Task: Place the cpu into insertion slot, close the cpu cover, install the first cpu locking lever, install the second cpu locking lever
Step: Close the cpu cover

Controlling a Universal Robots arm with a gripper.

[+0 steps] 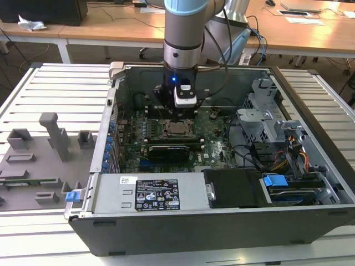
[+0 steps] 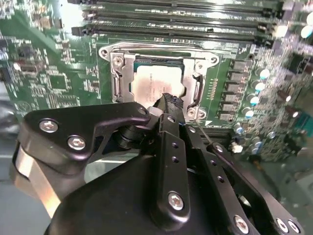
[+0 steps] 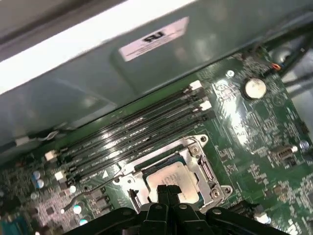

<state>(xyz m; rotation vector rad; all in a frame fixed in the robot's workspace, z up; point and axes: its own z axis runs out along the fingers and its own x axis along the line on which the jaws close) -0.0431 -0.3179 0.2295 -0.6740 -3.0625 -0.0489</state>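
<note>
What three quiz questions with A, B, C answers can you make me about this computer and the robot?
1. Where is the silver chip?
A) in the square socket on the board
B) on the floor
C) in a drawer

2. What colour is the board?
A) red
B) green
C) yellow

3. How is the gripper?
A) wide open
B) shut and empty
C) shut on a screwdriver

Answers:
1 A: in the second wrist view the chip lies flat inside the socket's silver frame.
2 B: the board around the socket is green.
3 B: in the first wrist view the gripper's tips meet with nothing between them, at the chip's edge.
</note>
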